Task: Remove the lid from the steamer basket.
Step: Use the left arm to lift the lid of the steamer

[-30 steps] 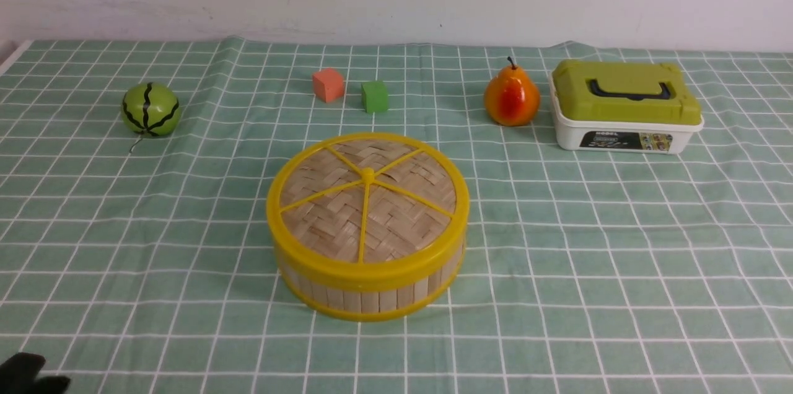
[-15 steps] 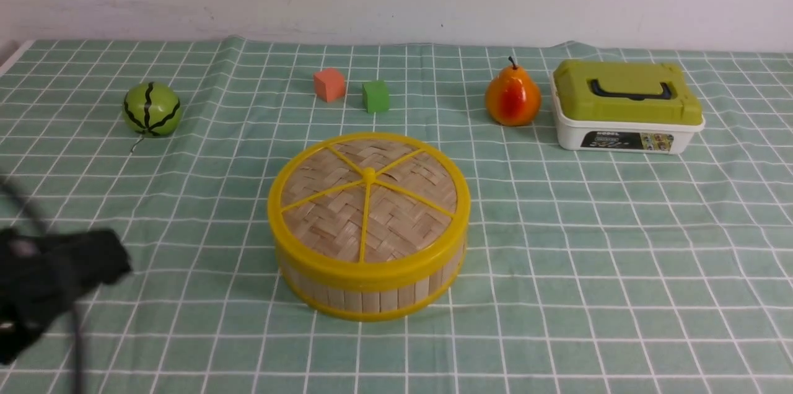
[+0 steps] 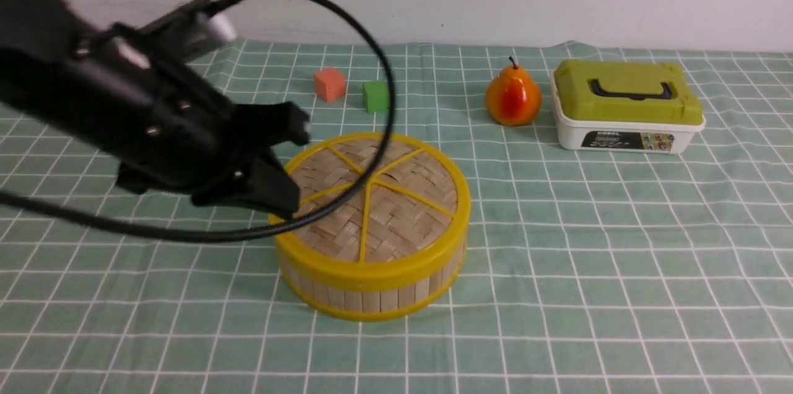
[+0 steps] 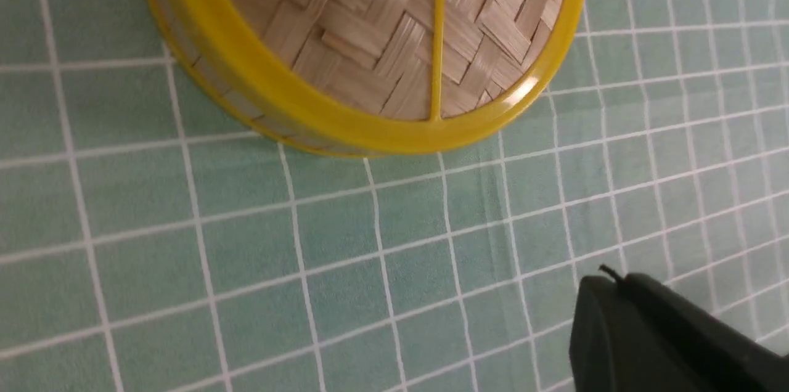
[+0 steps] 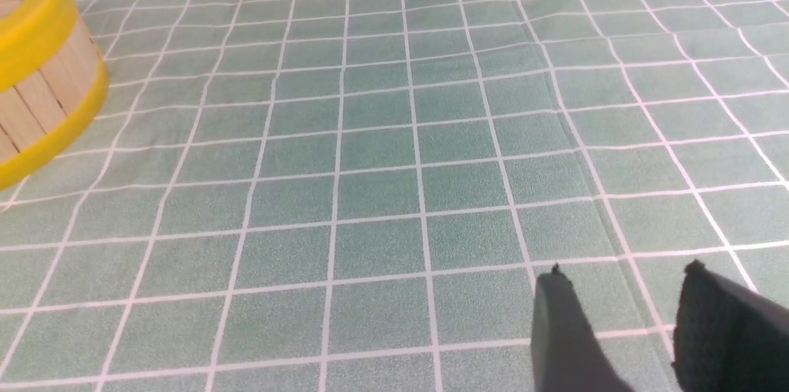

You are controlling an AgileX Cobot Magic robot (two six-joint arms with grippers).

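Note:
The lid [image 3: 403, 220], woven tan bamboo with a yellow rim and spokes, sits closed on the steamer basket [image 3: 372, 298] at the table's middle. My left gripper [image 3: 292, 208] hangs at the lid's left rim. I cannot tell whether it touches. In the left wrist view its fingers lie together, shut and empty [image 4: 610, 284], over the cloth just short of the lid [image 4: 370, 22]. My right gripper [image 5: 624, 275] is out of the front view. It is open and empty, low over the cloth to the right of the basket [image 5: 37, 96].
At the back are an orange cube [image 3: 328, 84], a green cube [image 3: 373, 96], a toy pear [image 3: 512, 100] and a white box with an olive-green lid [image 3: 626, 109]. The left arm's black cable [image 3: 387, 103] loops over the lid's left half.
My left arm has swung up from the front left corner to the lid's left rim and now hides the toy watermelon. The lid and basket have not moved.

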